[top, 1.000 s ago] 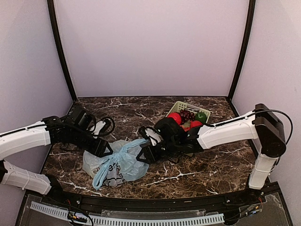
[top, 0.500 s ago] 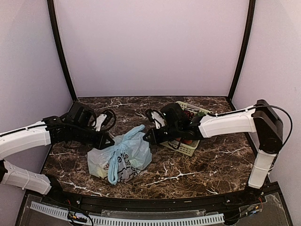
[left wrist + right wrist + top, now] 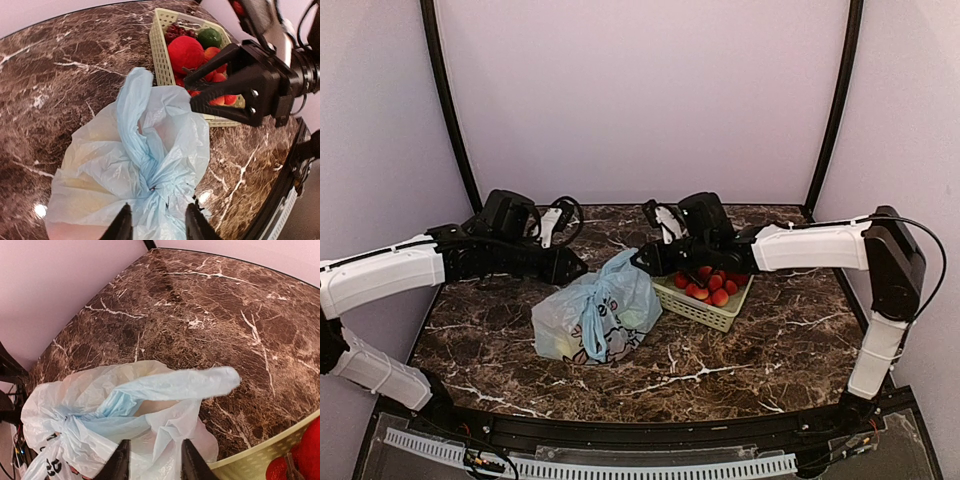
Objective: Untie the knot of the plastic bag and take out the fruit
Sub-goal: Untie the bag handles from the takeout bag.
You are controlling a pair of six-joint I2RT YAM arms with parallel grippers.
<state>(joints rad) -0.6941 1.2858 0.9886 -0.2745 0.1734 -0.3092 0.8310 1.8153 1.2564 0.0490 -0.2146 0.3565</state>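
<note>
The light blue plastic bag (image 3: 605, 315) sits on the marble table, leaning against the basket. Its knot (image 3: 151, 186) is a bunched twist with one handle loop (image 3: 190, 382) sticking up. The fruit shows only as pale yellow shapes (image 3: 85, 150) through the film. My left gripper (image 3: 577, 268) hovers just left of the bag's top. Seen from its own wrist, the left gripper (image 3: 158, 206) is open above the knot. My right gripper (image 3: 639, 262) hangs at the loop's right side. The right gripper (image 3: 155, 442) is open over loose film, gripping nothing.
A pale green lattice basket (image 3: 698, 309) stands right of the bag, holding small red round fruit (image 3: 706, 286). The left wrist view shows a large red fruit (image 3: 185, 52), a dark green one (image 3: 209, 37) and grapes in it. Cables lie at the front left (image 3: 560, 215).
Both grippers have moved back and upward. The bag has shifted back and right against the basket. The jaws shut and have since parted, and the handle loop now stands free.
</note>
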